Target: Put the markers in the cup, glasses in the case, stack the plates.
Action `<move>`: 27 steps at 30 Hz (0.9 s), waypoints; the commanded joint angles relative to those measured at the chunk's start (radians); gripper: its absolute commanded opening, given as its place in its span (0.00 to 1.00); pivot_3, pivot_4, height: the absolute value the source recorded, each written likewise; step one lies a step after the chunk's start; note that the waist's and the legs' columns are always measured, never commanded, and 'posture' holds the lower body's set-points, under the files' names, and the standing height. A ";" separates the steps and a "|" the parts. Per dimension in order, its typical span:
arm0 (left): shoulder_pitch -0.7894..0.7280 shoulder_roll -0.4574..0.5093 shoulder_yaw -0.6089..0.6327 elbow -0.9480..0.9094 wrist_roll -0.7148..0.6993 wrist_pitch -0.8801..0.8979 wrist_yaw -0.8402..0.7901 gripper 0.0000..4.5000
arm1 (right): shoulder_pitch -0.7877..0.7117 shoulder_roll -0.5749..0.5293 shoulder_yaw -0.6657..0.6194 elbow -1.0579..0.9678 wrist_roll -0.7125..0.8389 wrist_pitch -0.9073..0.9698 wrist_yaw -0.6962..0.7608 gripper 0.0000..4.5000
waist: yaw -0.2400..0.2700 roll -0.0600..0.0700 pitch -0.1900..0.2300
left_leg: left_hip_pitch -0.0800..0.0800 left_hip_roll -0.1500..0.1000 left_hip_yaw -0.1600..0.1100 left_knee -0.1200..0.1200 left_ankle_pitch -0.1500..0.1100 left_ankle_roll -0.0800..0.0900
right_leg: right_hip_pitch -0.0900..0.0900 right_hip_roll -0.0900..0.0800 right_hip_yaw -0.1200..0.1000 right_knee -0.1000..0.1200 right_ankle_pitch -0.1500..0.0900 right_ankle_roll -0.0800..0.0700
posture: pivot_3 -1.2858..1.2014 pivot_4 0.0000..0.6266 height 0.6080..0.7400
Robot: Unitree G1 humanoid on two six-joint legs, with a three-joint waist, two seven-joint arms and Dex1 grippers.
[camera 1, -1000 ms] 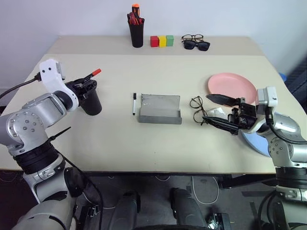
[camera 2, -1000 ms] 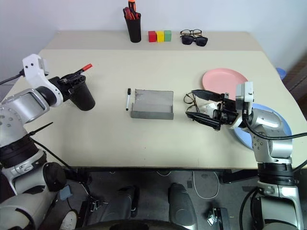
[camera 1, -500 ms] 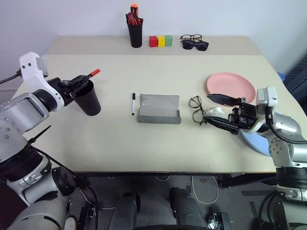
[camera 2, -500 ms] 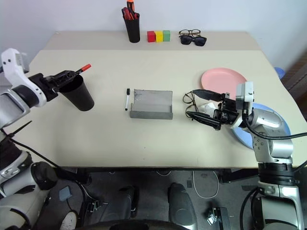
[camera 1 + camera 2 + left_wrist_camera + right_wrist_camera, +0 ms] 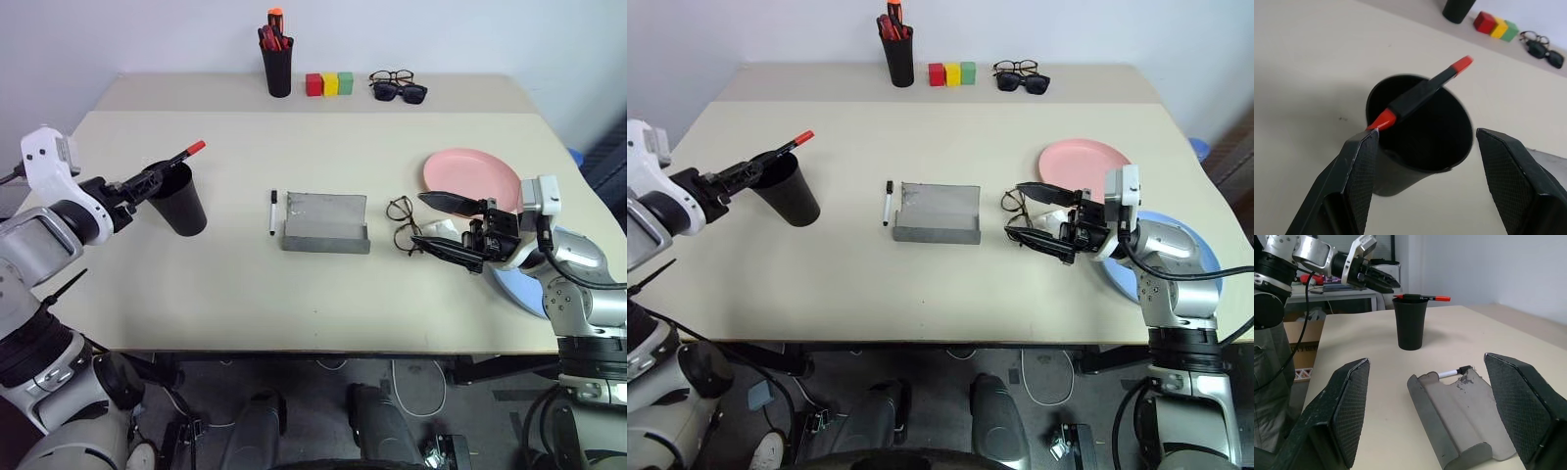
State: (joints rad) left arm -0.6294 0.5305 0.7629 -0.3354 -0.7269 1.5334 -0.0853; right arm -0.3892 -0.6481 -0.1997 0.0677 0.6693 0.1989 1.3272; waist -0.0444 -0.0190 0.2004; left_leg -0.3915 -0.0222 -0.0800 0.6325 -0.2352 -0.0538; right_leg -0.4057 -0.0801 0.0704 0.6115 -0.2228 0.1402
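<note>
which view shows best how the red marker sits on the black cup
The left wrist view: the slim red marker with a black band lies across the rim of the wide black plastic cup, not dropped inside. The right wrist view shows it level across the top from the side; the eye views show it small, tip poking out.
</note>
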 commanded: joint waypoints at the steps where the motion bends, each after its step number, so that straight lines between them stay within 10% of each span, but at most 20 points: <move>1: 0.001 0.002 0.002 -0.025 0.017 -0.032 0.003 0.72 | 0.006 -0.010 -0.025 -0.032 0.009 -0.006 -0.003 0.85 | 0.000 0.000 0.000 | 0.000 0.000 0.000 0.000 0.000 0.000 | 0.000 0.000 0.000 0.000 0.000 0.000 | 0.52 0.24 1.00; 27: -0.076 -0.078 -0.064 0.024 0.040 -0.121 0.004 0.72 | 0.071 -0.032 -0.065 -0.105 0.027 0.021 -0.054 0.85 | 0.000 -0.001 0.000 | 0.000 0.000 0.000 0.000 0.000 0.000 | 0.000 0.000 0.000 0.000 0.000 0.000 | 0.52 0.24 1.00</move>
State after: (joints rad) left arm -0.6826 0.4376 0.6848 -0.2838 -0.6667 1.4314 -0.0652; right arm -0.3138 -0.6688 -0.2407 -0.0004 0.6816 0.2217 1.2760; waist -0.0441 -0.0199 0.2008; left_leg -0.3915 -0.0222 -0.0798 0.6324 -0.2352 -0.0539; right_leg -0.4056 -0.0801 0.0704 0.6114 -0.2228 0.1403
